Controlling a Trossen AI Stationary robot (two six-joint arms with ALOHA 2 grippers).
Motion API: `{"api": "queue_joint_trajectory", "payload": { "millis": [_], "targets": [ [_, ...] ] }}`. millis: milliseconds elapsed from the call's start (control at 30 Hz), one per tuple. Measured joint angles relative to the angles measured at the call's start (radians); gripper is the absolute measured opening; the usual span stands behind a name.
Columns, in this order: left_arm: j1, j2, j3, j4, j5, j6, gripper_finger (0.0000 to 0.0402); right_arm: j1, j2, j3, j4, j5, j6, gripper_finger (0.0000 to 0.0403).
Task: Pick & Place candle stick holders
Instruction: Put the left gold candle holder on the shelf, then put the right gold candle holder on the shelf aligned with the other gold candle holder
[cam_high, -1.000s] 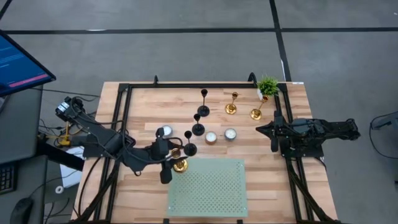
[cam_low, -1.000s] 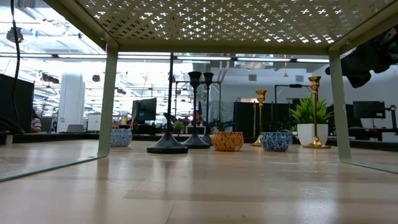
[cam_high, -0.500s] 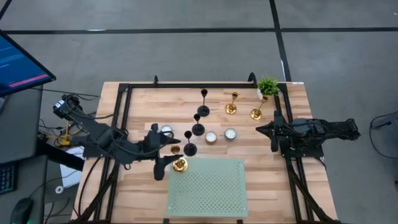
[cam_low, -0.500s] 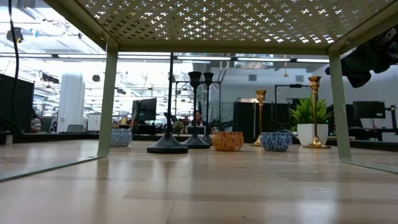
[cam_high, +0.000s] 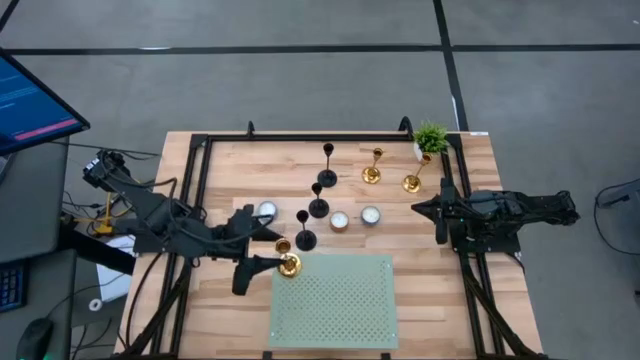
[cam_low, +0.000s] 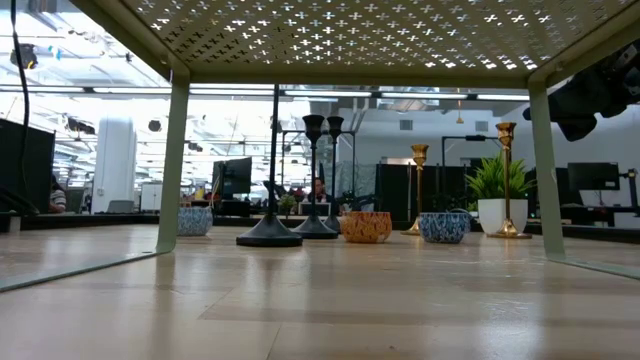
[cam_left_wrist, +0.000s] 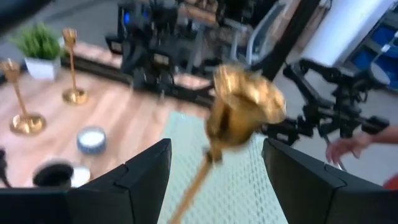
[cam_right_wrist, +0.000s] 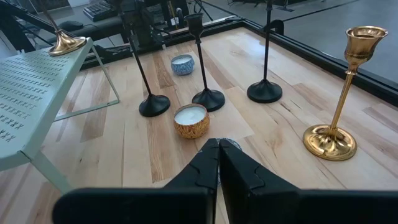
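One gold candle stick holder (cam_high: 288, 263) stands on the far left corner of the green perforated shelf (cam_high: 335, 300). My left gripper (cam_high: 258, 251) is open just left of it. In the left wrist view its cup (cam_left_wrist: 245, 104) shows between the spread fingers (cam_left_wrist: 144, 177), apart from both. Three black holders (cam_high: 319, 200) stand in a row on the wood behind the shelf. Two more gold ones (cam_high: 372, 168) (cam_high: 412, 178) stand at the far right. My right gripper (cam_high: 440, 215) waits shut at the table's right side.
Three small candle bowls (cam_high: 339, 221) (cam_high: 371, 215) (cam_high: 265, 211) sit among the black holders. A green potted plant (cam_high: 430, 138) stands at the far right corner. A black frame (cam_high: 200, 160) rims the table. A person's hand (cam_left_wrist: 348, 149) shows beyond the table.
My left gripper has opened wider and drawn back from the gold holder toward the table's left edge, rolling somewhat. The holder stays standing on the shelf's corner.
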Motion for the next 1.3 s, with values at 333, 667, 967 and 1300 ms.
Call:
{"api": "queue_joint_trajectory", "payload": {
  "millis": [333,667,967,1300],
  "targets": [
    [0.0,-0.034,0.0,-0.115,0.08,-0.062,0.0255,0.0,0.0,0.0,0.0,0.0,0.0,0.0006],
    [0.0,-0.152,0.0,-0.38,0.11,-0.187,0.0254,0.0,0.0,0.0,0.0,0.0,0.0,0.0006],
    [0.001,-0.218,0.0,-0.418,-0.335,0.074,0.0217,0.0,0.0,0.0,0.0,0.0,0.0,0.0006],
    [0.177,-0.201,0.0,-0.398,-0.381,0.16,0.0222,0.0,0.0,0.0,0.0,0.0,0.0,0.0006]
  ]
}}
